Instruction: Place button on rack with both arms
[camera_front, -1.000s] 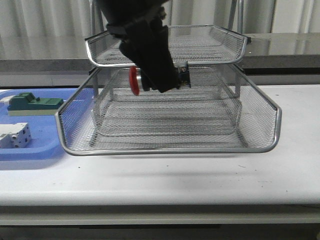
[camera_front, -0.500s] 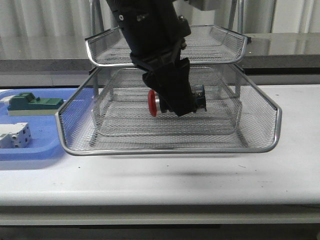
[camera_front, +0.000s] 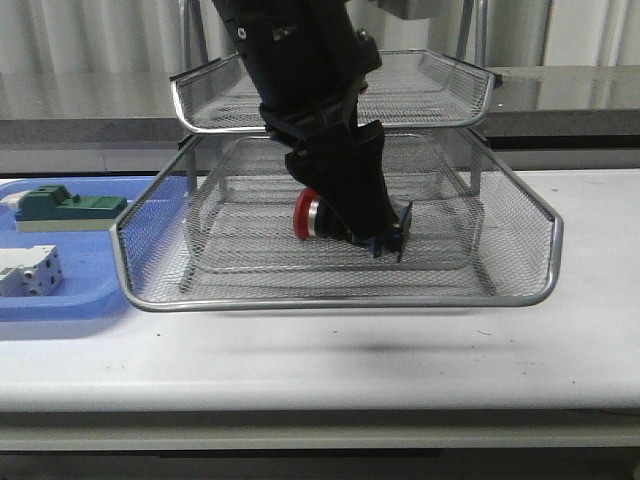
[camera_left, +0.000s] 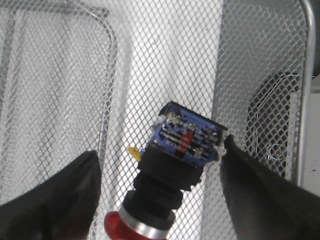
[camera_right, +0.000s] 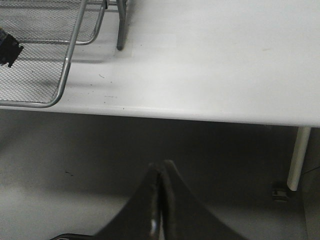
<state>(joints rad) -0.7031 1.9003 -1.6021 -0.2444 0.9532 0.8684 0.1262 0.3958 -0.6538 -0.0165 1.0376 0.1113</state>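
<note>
The button (camera_front: 308, 216), with a red head, black body and blue rear block, lies tilted on the mesh of the rack's (camera_front: 340, 300) pulled-out middle tier. My left gripper (camera_front: 352, 226) reaches down into that tier over the button. In the left wrist view its fingers (camera_left: 60, 195) stand wide apart on either side of the button (camera_left: 172, 165), with a gap on each side, so it is open. The rack's mesh (camera_left: 60, 75) fills that view. My right gripper (camera_right: 161, 167) is shut and empty, out past the table's front edge, off the rack's corner (camera_right: 65, 60).
A flat blue tray (camera_front: 60, 295) at the left holds a green-and-beige block (camera_front: 65, 207) and a white terminal block (camera_front: 30, 270). The white table (camera_front: 400, 350) runs in front of the rack. The top tier (camera_front: 430, 100) is behind the arm. A table leg (camera_right: 299, 155) shows at the right.
My left arm carried the button right and down into the middle tier. In the last half second the button sank a little, its blue end dropping onto the mesh.
</note>
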